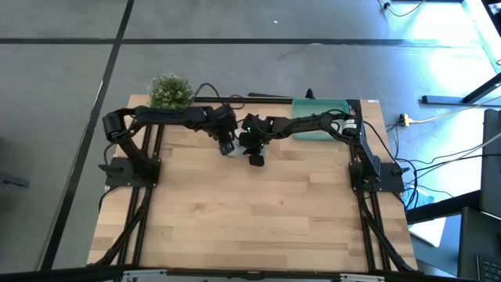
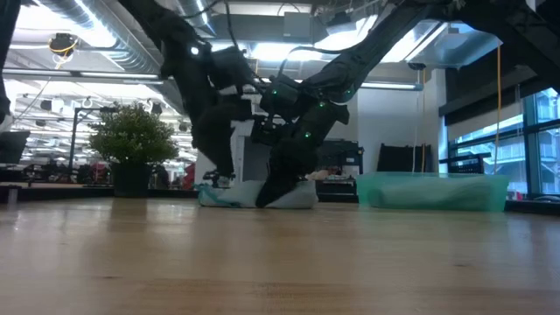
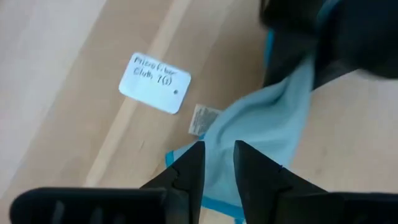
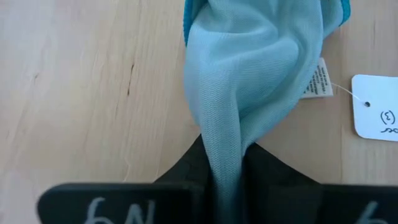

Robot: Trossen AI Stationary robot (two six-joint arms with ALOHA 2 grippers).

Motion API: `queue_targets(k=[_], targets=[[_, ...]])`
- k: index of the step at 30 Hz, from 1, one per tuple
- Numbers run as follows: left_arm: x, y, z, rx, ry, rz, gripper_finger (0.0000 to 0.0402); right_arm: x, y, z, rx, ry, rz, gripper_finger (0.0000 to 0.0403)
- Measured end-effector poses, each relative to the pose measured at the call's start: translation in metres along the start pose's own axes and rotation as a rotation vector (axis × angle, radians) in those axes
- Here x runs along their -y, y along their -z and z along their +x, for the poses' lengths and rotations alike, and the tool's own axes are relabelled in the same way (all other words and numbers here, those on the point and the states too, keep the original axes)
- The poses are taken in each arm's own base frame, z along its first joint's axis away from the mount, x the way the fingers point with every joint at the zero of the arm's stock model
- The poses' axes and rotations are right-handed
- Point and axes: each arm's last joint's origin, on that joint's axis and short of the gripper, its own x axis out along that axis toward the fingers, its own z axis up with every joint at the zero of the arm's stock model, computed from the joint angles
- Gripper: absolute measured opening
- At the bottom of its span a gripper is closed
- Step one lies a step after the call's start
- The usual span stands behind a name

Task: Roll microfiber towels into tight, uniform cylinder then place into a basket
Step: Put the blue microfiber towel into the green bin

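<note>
Both arms crowded together near the middle of the bench's [image 1: 250, 219] far edge. Left gripper [image 3: 217, 158] above the light blue towel [image 3: 261, 130], fingers [image 3: 255, 168] parted with a narrow gap, cloth showing between and beyond the tips but no clamp visible. Right gripper [image 4: 224, 180] pinched shut on a fold of the same towel [image 4: 249, 74], cloth bunched into a ridge running up from the closed tips. In the low view, towel [image 2: 293, 194] lying low on the wood between the two grippers, left gripper [image 2: 219, 179] at one end, right gripper [image 2: 276, 188] pressed into the other. Small sewn label [image 4: 318, 79] at the towel's hem, and a white paper tag [image 4: 376, 115] with handwriting flat on the wood just beside it; same paper tag [image 3: 154, 83] apart from the cloth in the left wrist view. Basket [image 1: 321, 125] at the far right corner of the bench, partly under the right arm, near the towel but not touching it; its translucent wall [image 2: 433, 191] standing clear of the cloth in the low view. Potted plant [image 1: 170, 92] at the far left corner, beside the left arm. Near half of the bench bare wood from edge to edge, wide open on both sides. Second towel not made out anywhere.
</note>
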Motion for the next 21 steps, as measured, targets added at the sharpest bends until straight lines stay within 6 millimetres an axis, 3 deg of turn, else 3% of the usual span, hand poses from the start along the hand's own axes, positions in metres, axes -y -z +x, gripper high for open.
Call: queue_targets(k=[9,15,21], targets=[[0.002,-0.003,-0.057,0.154,0.008,-0.041,0.0082,0.005,-0.001,-0.003,0.006,0.001,0.011,0.0049],[0.008,0.008,-0.103,0.232,-0.018,-0.041,0.0079,0.013,-0.008,-0.012,0.002,0.016,-0.001,0.0049],[0.008,0.024,-0.139,0.274,-0.105,-0.096,0.0078,0.017,-0.027,-0.046,0.079,0.077,-0.019,0.0049]])
